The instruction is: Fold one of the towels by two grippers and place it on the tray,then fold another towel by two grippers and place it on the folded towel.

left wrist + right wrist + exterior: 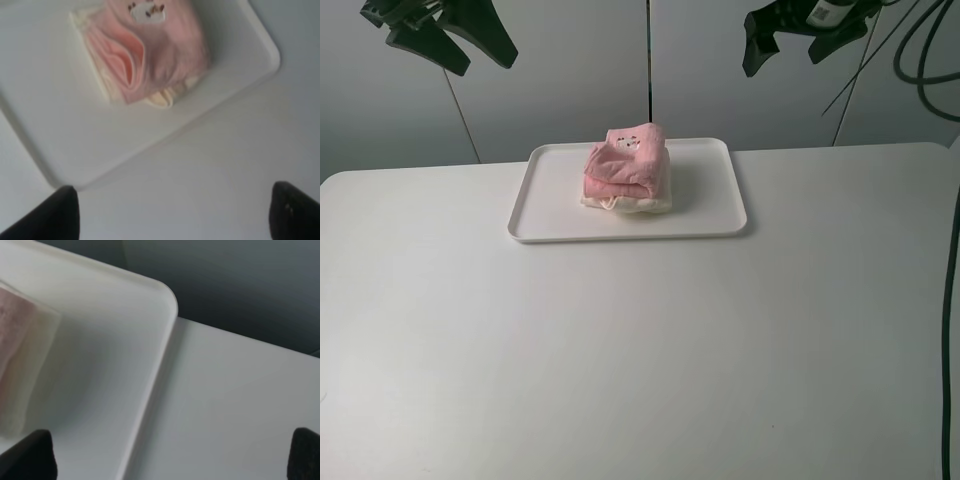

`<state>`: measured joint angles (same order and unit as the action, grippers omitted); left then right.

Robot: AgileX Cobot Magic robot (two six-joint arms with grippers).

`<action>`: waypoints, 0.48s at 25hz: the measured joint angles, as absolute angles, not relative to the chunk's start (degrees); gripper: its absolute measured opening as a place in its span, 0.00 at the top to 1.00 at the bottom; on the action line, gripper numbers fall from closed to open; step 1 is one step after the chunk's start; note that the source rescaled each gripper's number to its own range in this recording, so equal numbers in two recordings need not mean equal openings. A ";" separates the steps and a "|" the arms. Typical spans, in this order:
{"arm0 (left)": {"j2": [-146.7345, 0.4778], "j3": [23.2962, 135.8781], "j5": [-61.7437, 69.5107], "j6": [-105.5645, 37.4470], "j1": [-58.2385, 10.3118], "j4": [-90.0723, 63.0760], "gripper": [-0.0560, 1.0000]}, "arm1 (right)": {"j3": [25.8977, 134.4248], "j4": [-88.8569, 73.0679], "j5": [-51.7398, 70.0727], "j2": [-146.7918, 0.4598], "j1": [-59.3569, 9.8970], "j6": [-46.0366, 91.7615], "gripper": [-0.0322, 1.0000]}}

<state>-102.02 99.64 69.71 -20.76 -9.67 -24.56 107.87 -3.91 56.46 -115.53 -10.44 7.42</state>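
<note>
A folded pink towel [630, 160] with a small printed patch lies on top of a folded cream towel [638, 203] on the white tray [550, 200]. The stack shows in the left wrist view, pink towel [165, 50] above cream towel [160, 99], on the tray [75, 135]. The right wrist view shows the tray's corner [150, 305] and the towels' edge [20, 360]. My left gripper [445, 35] is raised high at the back left, open and empty, as the left wrist view [172, 210] shows. My right gripper [800, 35] is raised at the back right, open and empty [172, 452].
The white table [640, 350] spreads around the tray. Black cables [950, 300] hang along the right edge. A grey wall stands behind the table.
</note>
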 joint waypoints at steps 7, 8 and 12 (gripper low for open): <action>-88.86 80.05 64.28 -23.11 -6.87 -24.50 0.02 | 78.43 -3.41 46.07 -89.06 -10.44 4.13 0.00; -86.51 77.23 63.24 -23.35 -6.87 -24.50 0.02 | 74.06 -3.41 45.72 -84.43 -10.44 3.13 0.00; -76.81 66.94 60.14 -23.73 -6.87 -24.50 0.02 | 60.98 -3.15 47.44 -66.56 -10.44 0.60 0.00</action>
